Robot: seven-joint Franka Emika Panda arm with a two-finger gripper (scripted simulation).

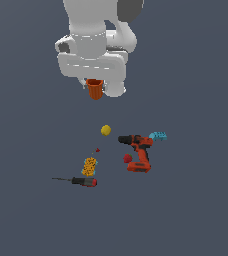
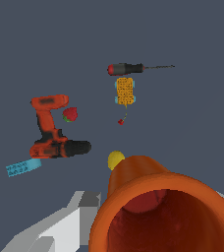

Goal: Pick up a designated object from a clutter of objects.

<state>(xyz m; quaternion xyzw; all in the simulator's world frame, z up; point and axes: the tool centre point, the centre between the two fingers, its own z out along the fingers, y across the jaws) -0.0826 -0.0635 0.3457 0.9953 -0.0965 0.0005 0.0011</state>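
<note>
The orange-red tapered cup [image 1: 95,88] hangs under the white arm, lifted well above the floor and the other items. My gripper [image 1: 95,85] is shut on the cup; its fingers are mostly hidden by the hand and the cup. In the wrist view the cup [image 2: 158,206] fills the near foreground with its round rim and open mouth, and a grey finger [image 2: 70,221] shows beside it. The rest of the clutter lies on the floor below the cup.
On the floor lie a red-black power drill [image 1: 138,150], a yellow ball [image 1: 105,130], a cyan block [image 1: 158,136], an orange-yellow patterned box [image 1: 89,166], a red-handled screwdriver [image 1: 81,181], and small red pieces [image 1: 127,158] [image 1: 97,150].
</note>
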